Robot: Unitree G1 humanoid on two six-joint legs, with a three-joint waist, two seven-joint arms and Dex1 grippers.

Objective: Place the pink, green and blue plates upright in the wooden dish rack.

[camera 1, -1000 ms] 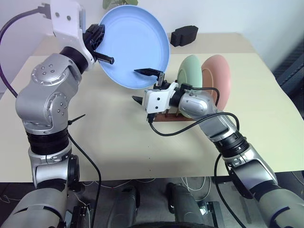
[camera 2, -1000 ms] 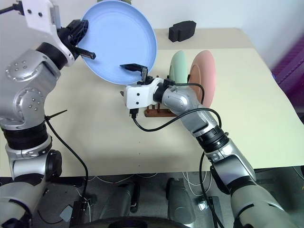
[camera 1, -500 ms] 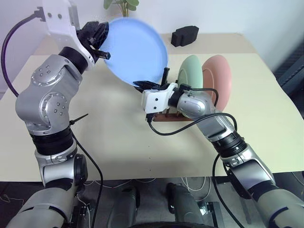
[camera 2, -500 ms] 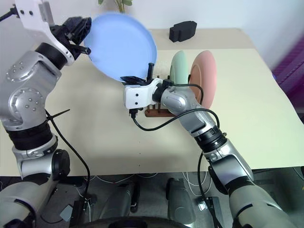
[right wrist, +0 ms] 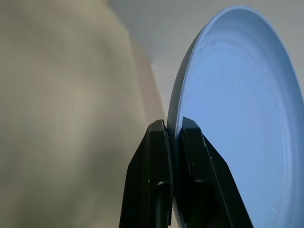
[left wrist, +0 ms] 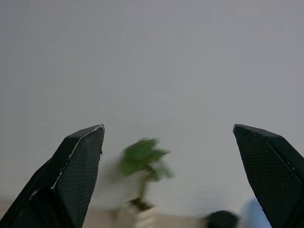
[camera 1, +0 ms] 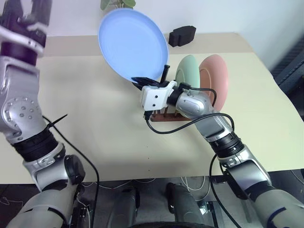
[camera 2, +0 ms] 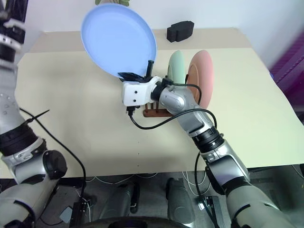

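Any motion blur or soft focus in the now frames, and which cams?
Left wrist view: the small green potted plant against the wall is smeared and soft, while the open left gripper is crisp. Right wrist view: the beige table is soft; the light blue round plate, clamped by the right gripper, is sharp. Eye views look sharp except for the motion-blurred left gripper.

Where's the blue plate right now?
The blue plate is held up over the table's middle, its lower rim pinched by the right gripper, left of the green plate.

Black block (camera 1: 183, 35) at beige table (camera 1: 95, 123) far edge; plant (left wrist: 142, 161) behind.
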